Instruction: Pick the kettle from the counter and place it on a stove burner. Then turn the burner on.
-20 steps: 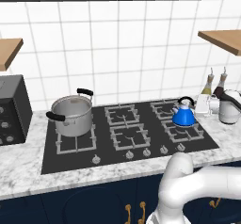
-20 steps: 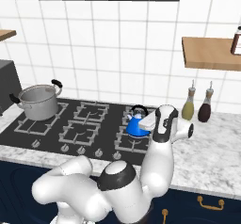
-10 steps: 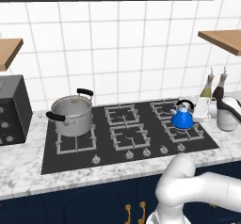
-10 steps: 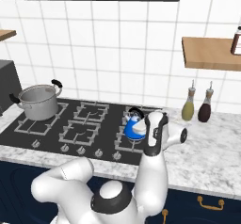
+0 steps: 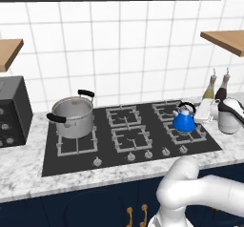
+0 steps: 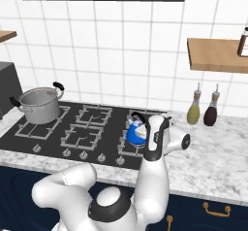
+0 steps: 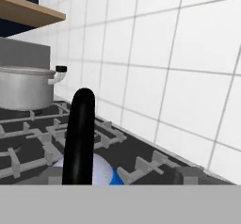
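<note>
Five grates cover the black cooktop (image 5: 47, 161), and we see the kettle (image 5: 184, 120) sitting on the front right stove burner (image 5: 187, 131), at the right of the left base frame. We cannot tell whether the claw (image 5: 209, 111), just right of the kettle, is released. Its handle (image 7: 81, 133) rises close in the hand frame. At left stands the pot (image 5: 72, 117).
</note>
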Controlling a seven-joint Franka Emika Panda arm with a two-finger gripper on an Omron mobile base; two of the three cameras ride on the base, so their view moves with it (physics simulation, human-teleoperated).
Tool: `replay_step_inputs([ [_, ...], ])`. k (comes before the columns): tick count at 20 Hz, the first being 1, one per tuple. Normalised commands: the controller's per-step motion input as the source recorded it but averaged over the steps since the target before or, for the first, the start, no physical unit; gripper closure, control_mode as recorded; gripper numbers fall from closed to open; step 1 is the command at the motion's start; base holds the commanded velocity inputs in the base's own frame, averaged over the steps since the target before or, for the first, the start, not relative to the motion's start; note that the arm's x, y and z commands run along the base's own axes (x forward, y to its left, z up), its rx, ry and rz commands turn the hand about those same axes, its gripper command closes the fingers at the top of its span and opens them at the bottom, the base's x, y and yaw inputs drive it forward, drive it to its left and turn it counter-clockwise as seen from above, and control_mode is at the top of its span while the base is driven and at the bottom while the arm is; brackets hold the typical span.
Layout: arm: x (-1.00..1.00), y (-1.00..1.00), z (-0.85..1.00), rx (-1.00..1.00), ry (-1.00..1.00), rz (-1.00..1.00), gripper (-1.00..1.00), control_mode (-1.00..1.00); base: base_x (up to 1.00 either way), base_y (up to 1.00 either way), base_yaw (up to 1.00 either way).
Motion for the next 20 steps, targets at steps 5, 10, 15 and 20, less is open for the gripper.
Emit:
replay_step_inputs([
  [5,0.00,-0.08,0.00,0.00,-0.02,-0.01,-1.00,-1.00,0.00,0.00,0.00],
  [10,0.00,-0.22,0.00,0.00,-0.08,0.00,-1.00,-1.00,0.00,0.00,0.00],
  [15,-0.09,-0.10,0.03,0.00,-0.09,0.00,-1.00,-1.00,0.00,0.00,0.00],
  [20,-0.56,0.00,0.28,0.00,0.00,0.01,-1.00,-1.00,0.00,0.00,0.00],
])
